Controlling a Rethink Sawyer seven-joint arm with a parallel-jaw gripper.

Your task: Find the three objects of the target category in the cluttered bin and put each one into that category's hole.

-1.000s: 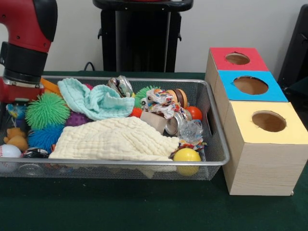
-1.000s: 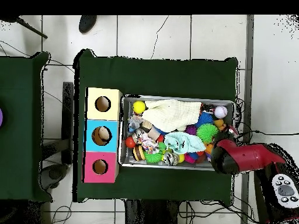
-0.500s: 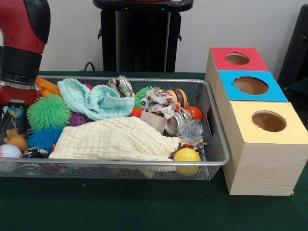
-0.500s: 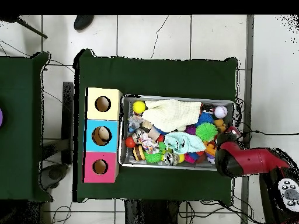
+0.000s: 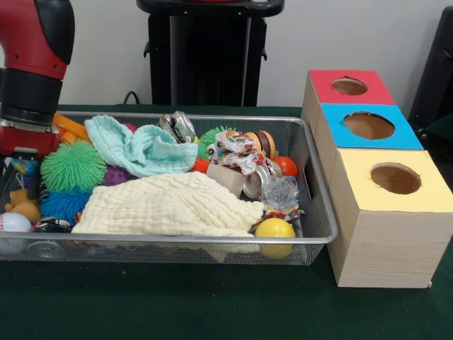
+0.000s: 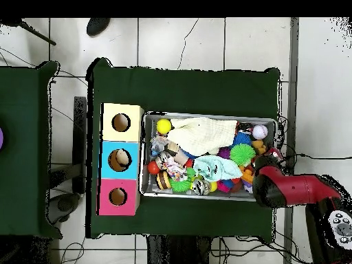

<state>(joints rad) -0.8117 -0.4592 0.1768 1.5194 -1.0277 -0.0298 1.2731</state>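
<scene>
front cam: low, close, across table | ovhd: straight down, far | shared: bin [image 5: 177,241] [image 6: 206,196], boxes [image 5: 382,177] [image 6: 121,159]

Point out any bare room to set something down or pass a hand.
The green table is bare in front of the wire bin and the boxes. Overhead, the cloth beyond the bin is also free. Inside the bin it is packed; the arm crowds its end farthest from the boxes.
</scene>
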